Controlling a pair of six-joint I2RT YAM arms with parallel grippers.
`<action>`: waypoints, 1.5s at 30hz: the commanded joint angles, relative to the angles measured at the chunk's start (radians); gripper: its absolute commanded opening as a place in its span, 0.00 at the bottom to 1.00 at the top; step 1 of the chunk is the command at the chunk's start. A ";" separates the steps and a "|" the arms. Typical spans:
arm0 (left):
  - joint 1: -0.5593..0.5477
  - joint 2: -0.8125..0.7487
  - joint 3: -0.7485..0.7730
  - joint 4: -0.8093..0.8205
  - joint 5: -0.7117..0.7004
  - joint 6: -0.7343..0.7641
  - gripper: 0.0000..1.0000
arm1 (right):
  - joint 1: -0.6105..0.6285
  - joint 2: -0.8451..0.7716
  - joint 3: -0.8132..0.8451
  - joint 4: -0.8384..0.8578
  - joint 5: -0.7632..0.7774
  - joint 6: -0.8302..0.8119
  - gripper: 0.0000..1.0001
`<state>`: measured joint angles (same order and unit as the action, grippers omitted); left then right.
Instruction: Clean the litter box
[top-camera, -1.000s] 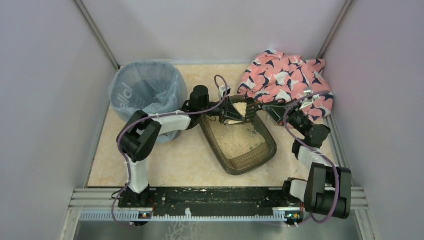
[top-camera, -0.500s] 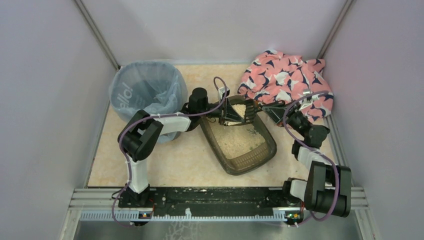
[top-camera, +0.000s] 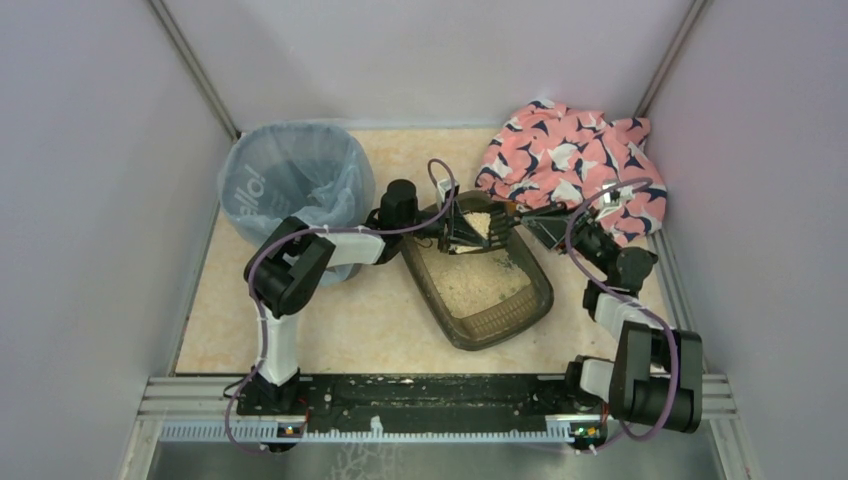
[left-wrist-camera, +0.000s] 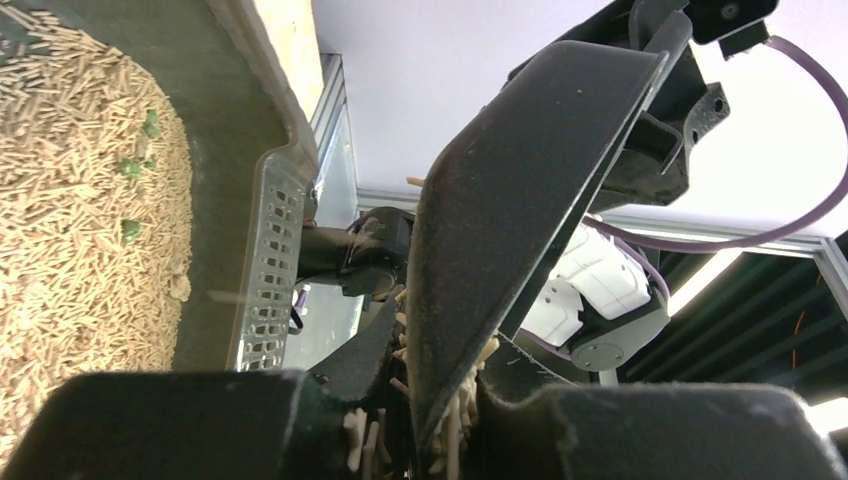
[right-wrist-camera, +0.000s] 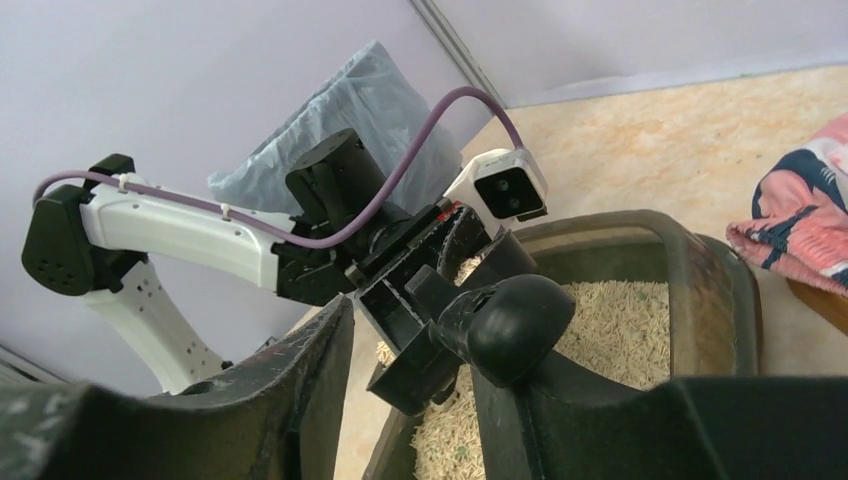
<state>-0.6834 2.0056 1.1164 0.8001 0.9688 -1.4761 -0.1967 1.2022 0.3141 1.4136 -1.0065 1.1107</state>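
R gripper (right-wrist-camera: 415, 350) jaws, clamped a sec ago, are now standing spread either side of the scoop's (top-camera: 478, 222) round handle end. L elbow is sitting slightly further right. Pink patterned cloth (top-camera: 570, 160) is lying on the beige table (top-camera: 350, 320) at 2 o'clock. Blue-bagged bin (top-camera: 290, 175) is standing at 10, bag reading "ello!". At centre the litter box (top-camera: 542, 290) is slanting toward 5, pellets inside. L gripper (top-camera: 447, 232) is pinching the litter-loaded scoop over the box's 12 o'clock end.
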 joint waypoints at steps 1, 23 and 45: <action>0.001 0.011 0.016 -0.016 0.010 0.046 0.00 | 0.005 -0.082 0.048 -0.132 0.037 -0.098 0.48; -0.002 0.004 0.007 -0.019 0.002 0.074 0.00 | 0.026 -0.085 0.139 -0.459 0.199 -0.238 0.41; -0.004 0.032 0.043 -0.017 -0.012 0.077 0.00 | 0.035 -0.173 0.150 -0.676 0.188 -0.308 0.37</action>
<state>-0.6838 2.0281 1.1244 0.7517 0.9489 -1.4189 -0.1703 1.0618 0.4156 0.7593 -0.8295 0.8295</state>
